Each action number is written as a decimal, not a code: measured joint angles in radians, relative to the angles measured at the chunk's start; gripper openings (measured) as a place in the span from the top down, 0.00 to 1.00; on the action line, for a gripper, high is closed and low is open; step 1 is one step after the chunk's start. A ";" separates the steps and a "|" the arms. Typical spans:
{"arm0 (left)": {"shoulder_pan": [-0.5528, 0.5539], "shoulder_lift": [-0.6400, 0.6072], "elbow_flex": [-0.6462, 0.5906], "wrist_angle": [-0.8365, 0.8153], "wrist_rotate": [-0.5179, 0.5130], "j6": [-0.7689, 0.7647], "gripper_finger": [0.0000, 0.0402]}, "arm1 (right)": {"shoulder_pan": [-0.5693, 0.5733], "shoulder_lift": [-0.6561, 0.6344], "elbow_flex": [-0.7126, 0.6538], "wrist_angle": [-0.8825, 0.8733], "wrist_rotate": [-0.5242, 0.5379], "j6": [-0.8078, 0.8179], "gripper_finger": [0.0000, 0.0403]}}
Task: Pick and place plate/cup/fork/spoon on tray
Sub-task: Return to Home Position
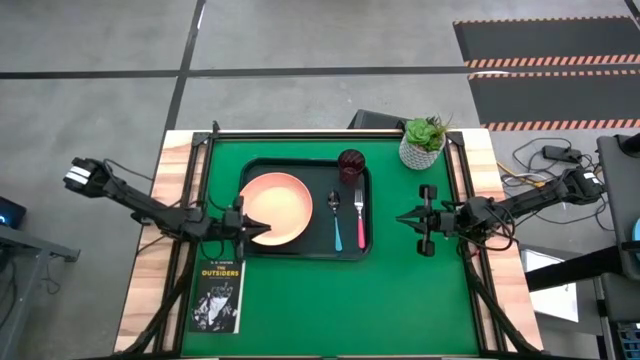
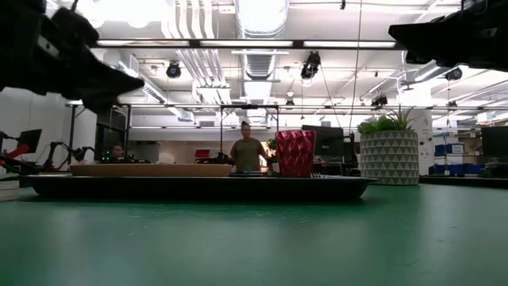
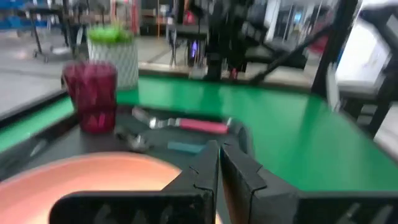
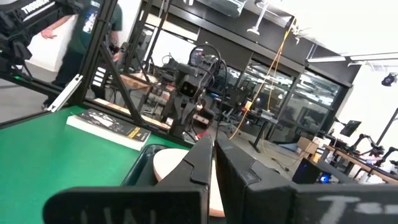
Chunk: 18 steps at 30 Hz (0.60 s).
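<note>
While the plate [image 1: 277, 209], cup [image 1: 351, 163], spoon [image 1: 335, 219] and fork [image 1: 359, 214] lie on the tray [image 1: 304, 252], the left gripper [image 1: 256, 229], jaws together, hovers at the plate's edge, and the right gripper [image 1: 407, 219], likewise closed, waits beside the tray.

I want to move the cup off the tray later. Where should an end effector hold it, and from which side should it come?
Grip the cup across its round wall near the rim, probably coming down from above. It stands upright in the tray's far corner, with the fork lying just in front and the raised rim beside it, so a low sideways approach looks crowded.
</note>
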 joint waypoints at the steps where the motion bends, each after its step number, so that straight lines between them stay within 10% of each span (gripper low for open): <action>1: 0.000 -0.026 -0.002 0.001 0.001 0.004 1.00 | 0.000 0.000 0.000 0.000 0.000 -0.001 0.98; 18: 0.000 -0.410 -0.004 -0.166 0.119 0.181 1.00 | 0.000 -0.024 0.000 -0.002 0.000 -0.038 0.98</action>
